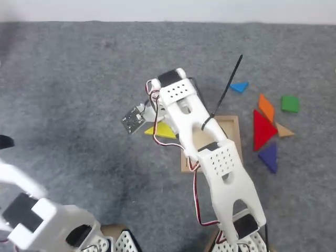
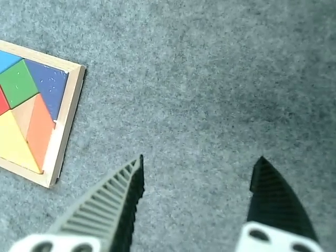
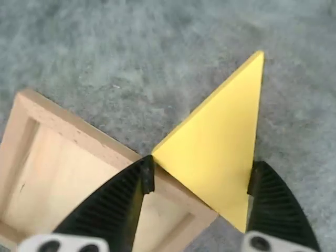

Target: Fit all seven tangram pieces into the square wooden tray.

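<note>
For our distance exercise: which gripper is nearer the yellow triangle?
Right. The right gripper clasps the yellow triangle; the left gripper hangs over grey carpet, well away.

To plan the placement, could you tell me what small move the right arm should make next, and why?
Probably shift the right gripper inward over the wooden tray before lowering: the yellow triangle it holds lies across the rim, mostly over the carpet.
</note>
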You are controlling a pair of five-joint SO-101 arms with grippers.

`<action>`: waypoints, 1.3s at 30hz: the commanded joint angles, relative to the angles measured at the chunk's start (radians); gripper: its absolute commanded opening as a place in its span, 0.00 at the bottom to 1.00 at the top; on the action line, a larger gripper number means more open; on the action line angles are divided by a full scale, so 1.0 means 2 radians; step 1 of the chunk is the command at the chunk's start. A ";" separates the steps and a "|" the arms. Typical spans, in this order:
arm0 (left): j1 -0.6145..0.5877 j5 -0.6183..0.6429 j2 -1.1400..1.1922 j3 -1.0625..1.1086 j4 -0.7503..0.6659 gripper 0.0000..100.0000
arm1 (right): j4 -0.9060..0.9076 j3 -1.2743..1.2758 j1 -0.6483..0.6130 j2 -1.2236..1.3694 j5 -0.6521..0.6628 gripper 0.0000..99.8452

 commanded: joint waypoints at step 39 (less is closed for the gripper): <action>0.002 -0.006 -0.002 -0.019 -0.005 0.32 | -0.125 -0.056 -0.095 0.006 -0.610 0.27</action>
